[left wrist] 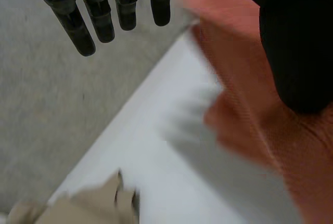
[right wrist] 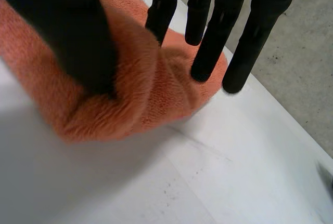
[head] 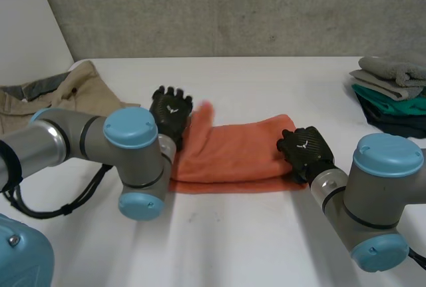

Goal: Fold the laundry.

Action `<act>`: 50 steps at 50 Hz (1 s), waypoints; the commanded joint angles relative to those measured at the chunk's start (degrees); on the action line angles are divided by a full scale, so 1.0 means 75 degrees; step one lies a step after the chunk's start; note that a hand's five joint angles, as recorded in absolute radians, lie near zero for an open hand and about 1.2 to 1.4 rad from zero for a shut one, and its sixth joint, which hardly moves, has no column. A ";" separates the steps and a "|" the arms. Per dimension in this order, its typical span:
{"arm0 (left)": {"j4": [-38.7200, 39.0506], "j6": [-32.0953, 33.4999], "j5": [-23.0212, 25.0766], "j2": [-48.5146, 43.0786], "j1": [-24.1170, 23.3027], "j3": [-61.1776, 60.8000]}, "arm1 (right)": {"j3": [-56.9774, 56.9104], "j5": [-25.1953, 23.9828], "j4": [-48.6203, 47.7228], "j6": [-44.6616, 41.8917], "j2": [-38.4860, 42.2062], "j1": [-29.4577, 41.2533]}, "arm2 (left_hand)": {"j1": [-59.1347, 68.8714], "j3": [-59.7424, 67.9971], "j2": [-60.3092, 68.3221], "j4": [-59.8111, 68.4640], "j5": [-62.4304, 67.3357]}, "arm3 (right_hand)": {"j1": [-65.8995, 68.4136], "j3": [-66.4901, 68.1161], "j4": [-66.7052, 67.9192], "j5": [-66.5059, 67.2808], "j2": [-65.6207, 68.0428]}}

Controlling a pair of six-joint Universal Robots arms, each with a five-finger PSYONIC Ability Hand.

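An orange towel (head: 233,150) lies folded into a long band across the middle of the white table (head: 253,247). My left hand (head: 171,110) hovers at the towel's left end with its fingers (left wrist: 83,21) straight and spread. Its thumb (left wrist: 294,42) hangs over the orange towel (left wrist: 250,104) without gripping it. My right hand (head: 305,152) sits on the towel's right end. There its thumb (right wrist: 67,37) presses into the orange towel (right wrist: 140,94), and the fingers (right wrist: 208,52) reach down on the far side of a raised ridge of cloth, pinching it.
Beige trousers (head: 60,94) lie at the back left, with a corner of the beige trousers (left wrist: 88,206) beyond my left hand. A stack of folded grey and green clothes (head: 393,94) stands at the back right. A grey wall (head: 219,7) runs behind the table.
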 commanded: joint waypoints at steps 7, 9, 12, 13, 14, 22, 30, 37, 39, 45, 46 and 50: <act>-0.0772 -0.0296 -0.0827 0.2470 -0.0538 -0.2400 | 0.0444 0.0039 0.0150 -0.1582 -0.0763 -0.0528 | 0.0043 -0.0008 0.0039 0.0071 -0.0023 | 0.2961 0.2776 0.2861 0.2949 0.7493; -0.0808 -0.0414 -0.0826 0.2788 -0.0586 -0.2612 | 0.0526 0.0050 0.0290 -0.1991 -0.0962 -0.0657 | 0.0043 -0.0008 0.0039 0.0070 -0.0023 | 0.2961 0.2776 0.2861 0.2949 0.7493; -0.0808 -0.0508 -0.0803 0.3362 -0.0598 -0.3022 | 0.0526 0.0167 0.0595 -0.2975 -0.1162 -0.0728 | 0.0020 -0.0030 0.0017 0.0048 -0.0045 | 0.2961 0.2776 0.2861 0.2949 0.7493; -0.0808 -0.0520 -0.0803 0.3468 -0.0598 -0.3116 | 0.0491 0.0237 0.0653 -0.3210 -0.1197 -0.0728 | 0.0020 -0.0031 0.0016 0.0048 -0.0045 | 0.2961 0.2776 0.2861 0.2949 0.7493; -0.0796 -0.0520 -0.0791 0.3574 -0.0586 -0.3187 | 0.0410 0.0319 0.0666 -0.3606 -0.1221 -0.0716 | 0.0020 -0.0031 0.0016 0.0048 -0.0045 | 0.2961 0.2776 0.2861 0.2949 0.7493; -0.0796 -0.0555 -0.0815 0.3950 -0.0422 -0.3375 | -0.0457 -0.0218 -0.0095 -0.4360 -0.1174 0.0792 | -0.0002 -0.0053 -0.0006 0.0025 -0.0068 | 0.2961 0.2776 0.2861 0.2949 0.7493; -0.0773 -0.0555 -0.0815 0.4008 -0.0293 -0.3562 | -0.0868 -0.2023 -0.0799 -0.4501 0.0360 0.2552 | -0.0002 -0.0053 -0.0006 0.0025 -0.0068 | 0.2961 0.2776 0.2861 0.2949 0.7493; -0.0691 -0.0555 -0.0803 0.3997 -0.0211 -0.3446 | -0.1442 -0.1463 -0.0320 -0.4163 0.0736 0.2823 | -0.0047 -0.0098 -0.0051 -0.0019 -0.0112 | -0.4014 -0.4199 -0.4114 -0.4026 0.0518; -0.0620 -0.0567 -0.0803 0.3997 -0.0164 -0.3352 | -0.1419 -0.1403 -0.0249 -0.3847 0.0666 0.2764 | -0.0092 -0.0142 -0.0095 -0.0064 -0.0157 | -0.6261 -0.6446 -0.6361 -0.6272 -0.1729; -0.0304 -0.0731 -0.0675 0.3962 -0.0141 -0.2977 | -0.0987 -0.1005 -0.0143 -0.0200 -0.0807 0.2273 | -0.0092 -0.0143 -0.0096 -0.0065 -0.0158 | -0.6373 -0.6558 -0.6473 -0.6384 -0.1841; -0.0234 -0.0801 -0.0570 0.3915 -0.0187 -0.2849 | -0.0893 -0.0969 -0.0143 0.0357 -0.1008 0.2179 | -0.0092 -0.0143 -0.0096 -0.0065 -0.0158 | -0.6373 -0.6558 -0.6473 -0.6384 -0.1841; -0.0187 -0.1174 -0.0079 0.3845 -0.0327 -0.2521 | -0.0576 -0.0957 0.0289 0.2550 -0.1724 0.1407 | -0.0070 -0.0120 -0.0073 -0.0042 -0.0135 | -0.6373 -0.6558 -0.6473 -0.6384 -0.1841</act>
